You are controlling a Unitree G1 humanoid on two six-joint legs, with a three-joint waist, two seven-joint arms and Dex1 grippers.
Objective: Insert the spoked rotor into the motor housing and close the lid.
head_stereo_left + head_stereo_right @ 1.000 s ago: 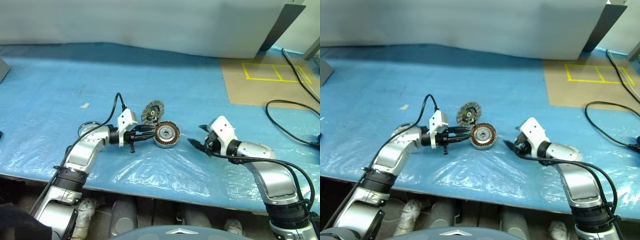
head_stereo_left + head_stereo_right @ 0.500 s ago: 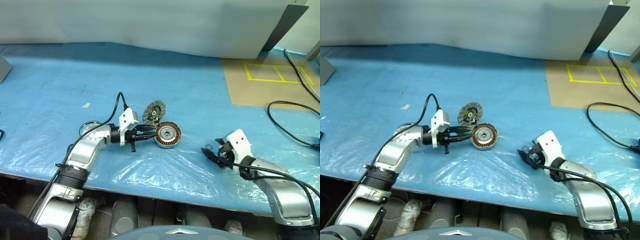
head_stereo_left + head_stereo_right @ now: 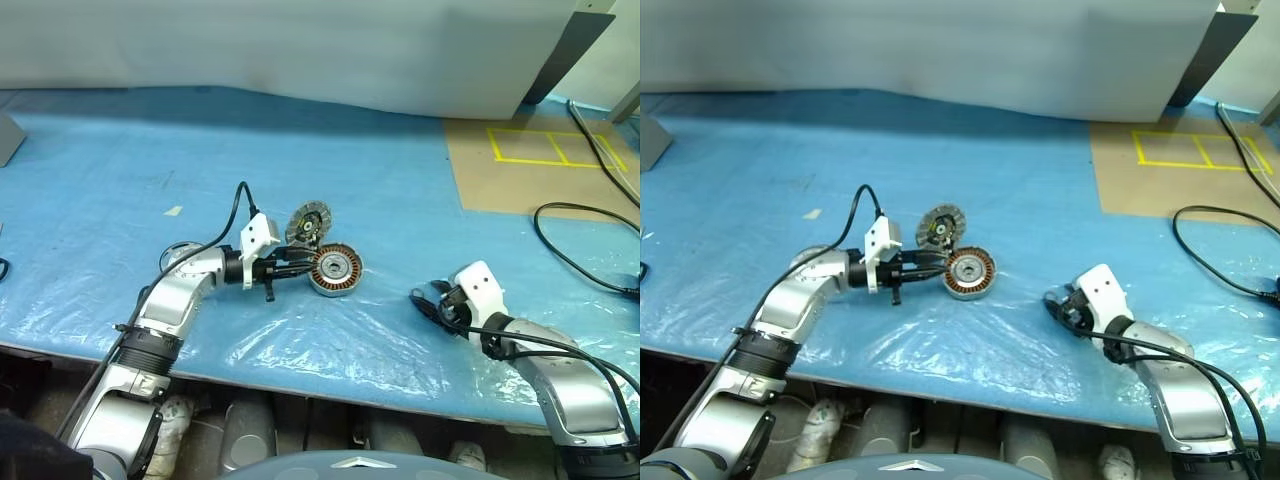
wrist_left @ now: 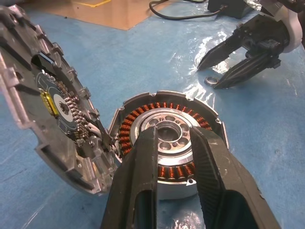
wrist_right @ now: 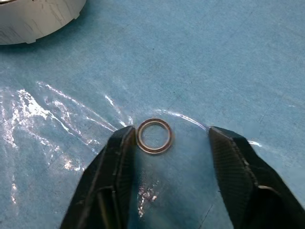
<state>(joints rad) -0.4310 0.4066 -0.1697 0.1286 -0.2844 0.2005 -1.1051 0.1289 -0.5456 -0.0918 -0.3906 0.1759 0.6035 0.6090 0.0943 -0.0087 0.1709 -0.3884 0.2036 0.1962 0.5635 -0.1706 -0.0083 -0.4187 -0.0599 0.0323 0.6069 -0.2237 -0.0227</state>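
We see the left gripper part shut and holding nothing, both fingers side by side over the near rim of the motor housing, on the blue-covered worktop. The lid stands tilted on edge, touching the housing's far side. The right gripper sits low over the worktop well apart from the housing, fingers apart around a small metal ring, one finger touching it.

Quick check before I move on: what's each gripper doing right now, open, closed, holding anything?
Left gripper: part shut, holding nothing, both fingers side by side over the motor housing's rim.
Right gripper: open, fingers either side of a small metal ring lying on the table, not gripped.
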